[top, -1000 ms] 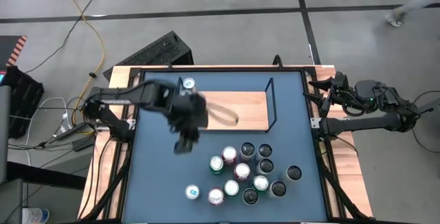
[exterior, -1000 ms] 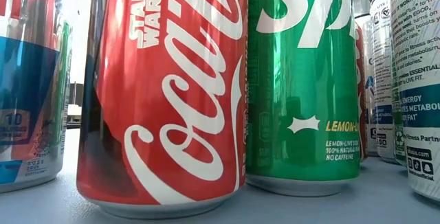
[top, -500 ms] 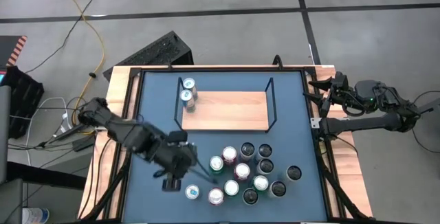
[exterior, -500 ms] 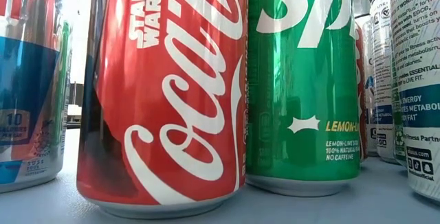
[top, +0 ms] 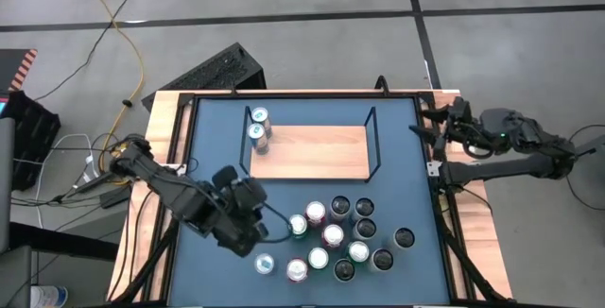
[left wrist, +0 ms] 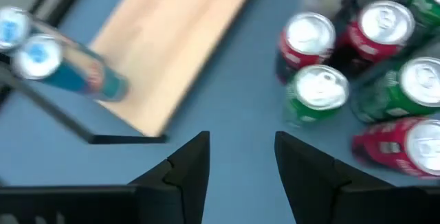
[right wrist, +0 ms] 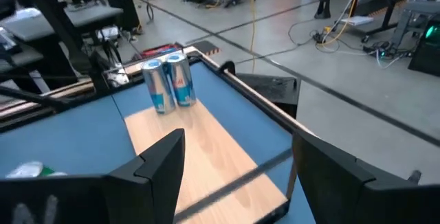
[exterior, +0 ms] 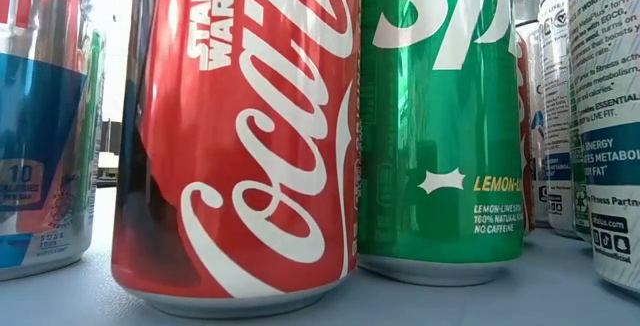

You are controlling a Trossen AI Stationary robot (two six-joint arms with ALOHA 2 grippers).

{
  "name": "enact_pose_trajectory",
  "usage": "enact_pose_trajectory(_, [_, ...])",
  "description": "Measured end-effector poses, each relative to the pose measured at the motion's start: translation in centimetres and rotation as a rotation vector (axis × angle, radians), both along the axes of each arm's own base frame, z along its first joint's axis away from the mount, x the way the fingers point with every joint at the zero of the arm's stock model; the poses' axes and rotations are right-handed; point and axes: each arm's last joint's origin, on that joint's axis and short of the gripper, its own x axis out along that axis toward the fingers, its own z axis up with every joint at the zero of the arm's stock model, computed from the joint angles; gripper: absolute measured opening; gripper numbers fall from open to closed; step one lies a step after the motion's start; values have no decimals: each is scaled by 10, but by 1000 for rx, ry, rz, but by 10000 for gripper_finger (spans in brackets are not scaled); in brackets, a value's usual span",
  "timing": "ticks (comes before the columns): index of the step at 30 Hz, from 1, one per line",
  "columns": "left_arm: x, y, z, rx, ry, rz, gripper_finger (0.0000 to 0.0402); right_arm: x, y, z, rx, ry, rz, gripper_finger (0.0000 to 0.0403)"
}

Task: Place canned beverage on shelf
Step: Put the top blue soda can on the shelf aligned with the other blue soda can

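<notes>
The shelf (top: 312, 152) is a light-wood board with black wire rails, and two blue cans (top: 257, 125) stand on their bases at its left end. A cluster of several canned beverages (top: 345, 237) stands on the blue table near the front. The low view shows a red cola can (exterior: 240, 136) and a green can (exterior: 440, 116) close up. My left gripper (top: 267, 218) hovers open just left of the cluster. In its wrist view my left gripper (left wrist: 242, 162) has only bare table between its fingers. My right gripper (top: 425, 127) waits open at the table's right edge.
A lone blue-topped can (top: 265, 265) stands near the front edge, below my left gripper. The shelf's right half (top: 331, 152) is bare wood, bounded by an upright black rail (top: 371, 143). A black frame (top: 180, 110) borders the table.
My left gripper has swung from over the shelf's left part toward the table's near-left. It has turned and now points at the can cluster. The second can on the shelf, hidden under the arm before, now shows. My right arm has shifted slightly toward the table.
</notes>
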Motion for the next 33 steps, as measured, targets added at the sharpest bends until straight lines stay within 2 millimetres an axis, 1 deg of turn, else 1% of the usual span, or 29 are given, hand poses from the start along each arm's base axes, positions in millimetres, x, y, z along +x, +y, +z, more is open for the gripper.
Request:
enact_pose_trajectory(6, [-21,24,22,89,-60,59,151,51,0,2,-68,68,26,261])
enact_pose_trajectory(9, [-33,36,35,133,-112,57,151,79,0,4,-100,45,36,261])
enact_pose_trajectory(12, [-47,46,48,162,-164,63,151,113,0,5,-157,9,54,261])
enact_pose_trajectory(16, [-62,55,60,182,-215,64,151,158,0,-1,-208,-50,66,261])
enact_pose_trajectory(19, [-74,62,68,182,-233,45,151,187,-1,-7,-222,-119,60,261])
enact_pose_trajectory(21, [-80,66,72,186,-238,31,151,205,-1,-14,-222,-157,54,261])
enact_pose_trajectory(24, [-86,69,75,204,-235,1,151,233,-1,-22,-221,-138,57,261])
enact_pose_trajectory(26, [-89,71,77,221,-232,-20,151,252,-1,-24,-220,-109,60,261])
enact_pose_trajectory(30, [-94,75,79,263,-231,-34,151,287,0,-21,-218,-85,68,261])
enact_pose_trajectory(33, [-100,84,73,295,-246,36,147,308,1,-12,-225,-60,75,261])
